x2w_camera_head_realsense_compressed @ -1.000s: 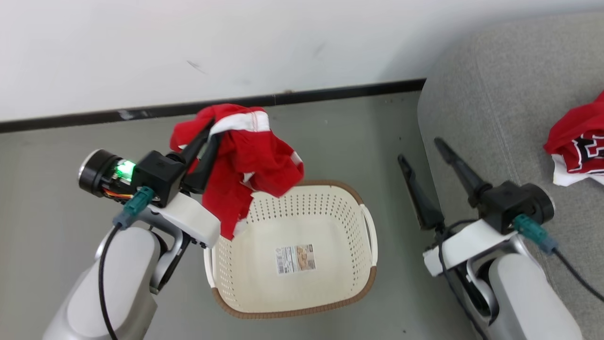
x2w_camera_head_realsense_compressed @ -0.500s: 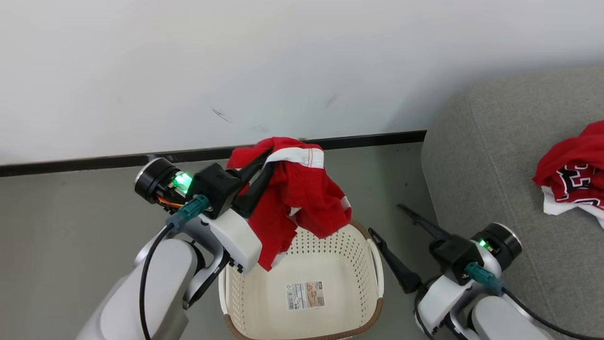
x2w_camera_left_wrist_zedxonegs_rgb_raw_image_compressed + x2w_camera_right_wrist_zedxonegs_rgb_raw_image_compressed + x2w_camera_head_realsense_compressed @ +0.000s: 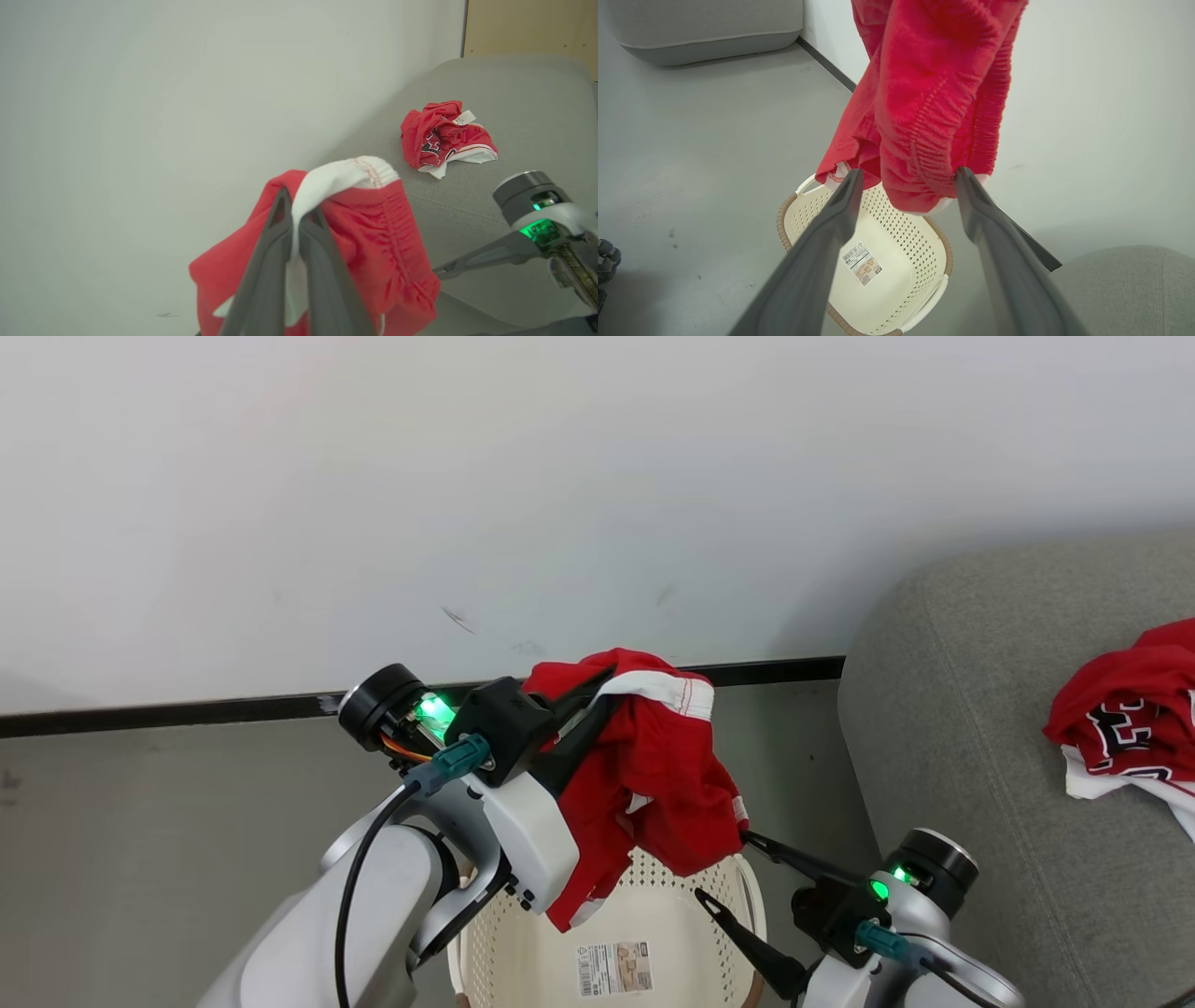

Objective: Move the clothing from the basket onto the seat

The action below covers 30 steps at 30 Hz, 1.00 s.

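Note:
My left gripper is shut on the white waistband of a bright red garment, holding it in the air above the cream basket. In the left wrist view the gripper pinches the waistband and the garment drapes over its fingers. My right gripper is open beside the hanging cloth; in its own view the gripper has its fingers on either side of the garment's lower end, apart from it. The basket holds nothing but its label sticker. A second red garment lies on the grey sofa.
A white wall with a black skirting strip runs close behind the basket. Grey floor lies to the left. The sofa stretches away on the right, with the lettered garment on its cushion. Another grey upholstered piece stands further off.
The head camera has tilted up, shifting the whole picture down. The left arm has carried the garment rightward over the basket. The right gripper has turned its fingers toward the hanging cloth.

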Available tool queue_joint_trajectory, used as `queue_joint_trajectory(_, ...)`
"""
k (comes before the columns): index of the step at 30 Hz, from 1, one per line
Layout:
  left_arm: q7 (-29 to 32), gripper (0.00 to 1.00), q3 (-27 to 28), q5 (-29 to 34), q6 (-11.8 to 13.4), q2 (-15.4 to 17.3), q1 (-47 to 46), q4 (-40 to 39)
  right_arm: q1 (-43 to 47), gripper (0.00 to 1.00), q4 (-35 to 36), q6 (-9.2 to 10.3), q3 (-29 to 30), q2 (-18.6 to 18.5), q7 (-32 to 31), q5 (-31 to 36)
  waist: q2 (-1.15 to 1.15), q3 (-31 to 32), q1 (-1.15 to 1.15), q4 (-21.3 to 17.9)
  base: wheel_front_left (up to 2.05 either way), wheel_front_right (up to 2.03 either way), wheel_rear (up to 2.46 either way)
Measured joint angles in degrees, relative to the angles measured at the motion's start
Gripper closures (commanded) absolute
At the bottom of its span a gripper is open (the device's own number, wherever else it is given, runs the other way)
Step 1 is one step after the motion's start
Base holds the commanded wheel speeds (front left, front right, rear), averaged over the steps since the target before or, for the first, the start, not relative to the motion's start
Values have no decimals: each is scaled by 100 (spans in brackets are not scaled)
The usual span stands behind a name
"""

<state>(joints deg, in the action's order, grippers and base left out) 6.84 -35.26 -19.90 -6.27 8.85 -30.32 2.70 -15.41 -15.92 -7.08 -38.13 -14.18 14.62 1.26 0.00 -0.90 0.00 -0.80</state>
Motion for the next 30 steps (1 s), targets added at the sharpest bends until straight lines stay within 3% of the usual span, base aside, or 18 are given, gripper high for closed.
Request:
queue_joint_trajectory(13,358,100,-164,-222,-1,-107,37,-321,-555,0,-766,0,-712,269,0,-185,0,202,0,170,0,0,0)
queue_joint_trajectory(14,371,100,-167,-227,-1,-108,43,-346,-604,10,-840,0,-768,302,0,-185,0,206,0,182,0,0,0)
queue_joint_trajectory(15,377,100,-169,-227,-1,-107,49,-365,-647,41,-906,0,-812,322,0,-182,0,209,0,193,0,0,0)
queue_joint_trajectory(16,380,100,-170,-227,-1,-107,49,-381,-697,58,-966,-1,-878,325,0,-179,0,210,0,203,0,0,0)
queue_joint_trajectory(18,427,100,-165,-238,0,-107,55,-415,-748,78,-1053,0,-881,339,0,-192,0,205,0,225,0,0,0)
queue_joint_trajectory(19,427,100,-153,-243,4,-105,65,-432,-747,100,-1054,0,-861,365,0,-232,0,199,0,234,0,0,0)
queue_joint_trajectory(24,425,100,29,-292,121,-73,267,-445,-744,100,-878,-1,-686,485,0,-503,0,166,0,233,0,0,0)
queue_joint_trajectory(30,314,100,221,-339,269,-43,434,-367,-684,100,-355,0,-37,322,0,-803,0,160,0,155,0,0,0)
